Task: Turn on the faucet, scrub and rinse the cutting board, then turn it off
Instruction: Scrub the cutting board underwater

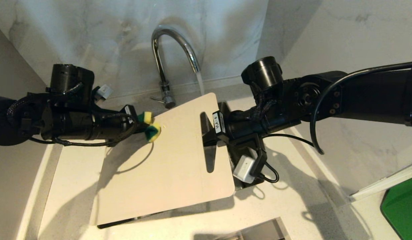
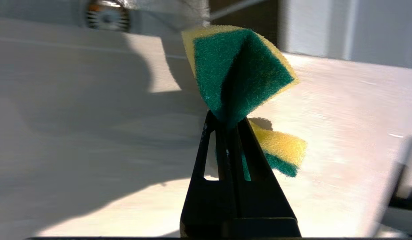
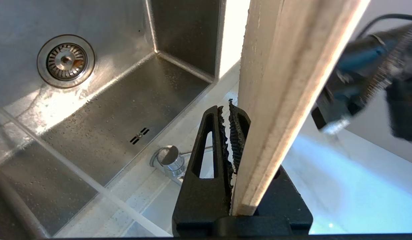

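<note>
A: Where is the cutting board (image 1: 166,160)?

B: Over the sink (image 3: 102,110), tipped up. Water from the faucet (image 1: 174,43) falls behind its top corner.

A: Who holds it?

B: The right hand (image 3: 233,133) pinches its edge by the slot. The left hand (image 2: 230,133) squeezes the soft sponge (image 2: 239,76).

A: Is the board tricky?

B: It looks stiff, thin and light. Wet, it could slip, so grip by the slot.

Both pincers (image 1: 142,125) (image 1: 209,133) clamped — arms reaching inward.
</note>
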